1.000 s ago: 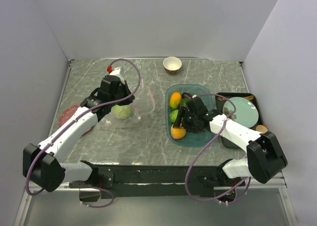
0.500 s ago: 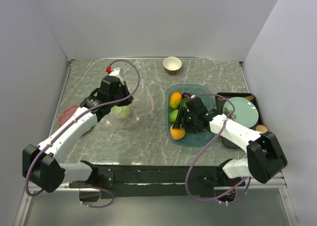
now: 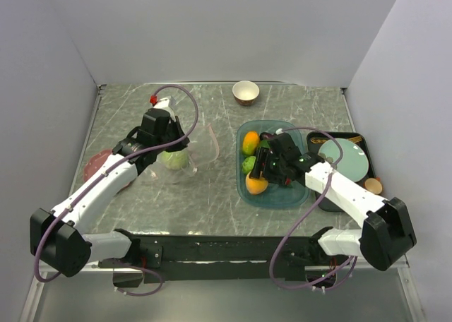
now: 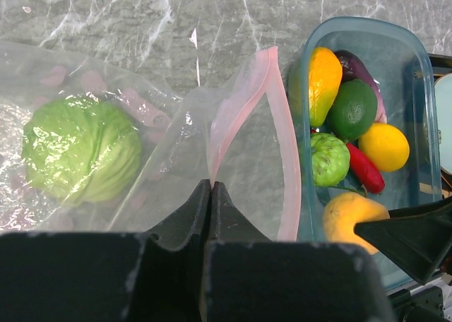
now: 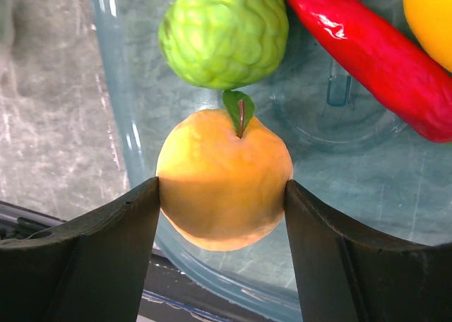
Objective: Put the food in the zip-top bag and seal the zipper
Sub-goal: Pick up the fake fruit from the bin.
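left pincer (image 4: 210,189) pinching zip-top bag (image 4: 173,128) rim; right pincer (image 5: 222,195) clamps orange (image 5: 224,159).

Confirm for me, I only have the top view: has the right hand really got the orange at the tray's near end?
Observer: Yes. The right wrist view shows the right hand with one finger against each side of the orange.
Operator: And the left hand?
Observer: The left hand is shut on the near lip of the zip-top bag; the zipper gapes toward the tray.
Operator: Anything hidden under my right arm?
Observer: A red chili, beside the lemon.
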`<state>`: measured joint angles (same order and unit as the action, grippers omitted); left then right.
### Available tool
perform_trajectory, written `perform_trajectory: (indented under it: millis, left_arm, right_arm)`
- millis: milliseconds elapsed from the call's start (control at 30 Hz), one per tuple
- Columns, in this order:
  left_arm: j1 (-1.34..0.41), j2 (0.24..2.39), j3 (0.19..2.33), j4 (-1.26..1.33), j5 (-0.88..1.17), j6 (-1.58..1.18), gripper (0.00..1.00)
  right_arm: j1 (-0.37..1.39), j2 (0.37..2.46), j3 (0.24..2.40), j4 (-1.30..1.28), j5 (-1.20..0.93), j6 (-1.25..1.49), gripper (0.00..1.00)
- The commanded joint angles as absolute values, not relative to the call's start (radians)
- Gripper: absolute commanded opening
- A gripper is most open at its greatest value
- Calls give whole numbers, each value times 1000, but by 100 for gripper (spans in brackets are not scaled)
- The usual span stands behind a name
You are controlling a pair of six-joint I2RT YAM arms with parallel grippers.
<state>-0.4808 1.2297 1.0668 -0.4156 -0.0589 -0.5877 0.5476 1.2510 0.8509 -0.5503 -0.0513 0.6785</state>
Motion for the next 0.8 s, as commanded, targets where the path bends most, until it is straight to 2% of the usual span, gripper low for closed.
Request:
perform_trajectory:
  millis: [0,500,767]
  left_arm:
    - [-476,1232,1085,-408,-63,-584,1]
    - [-476,1236,1077,-376,-31,-606,1]
    - [-476,1241,1080,-380,-20,-589,1]
  right_arm:
    - [554,1210,884,-555,-46,681,36]
    - [555,1172,916,-466,-158,709,34]
    - [554,1135,885,-267,-273,753,32]
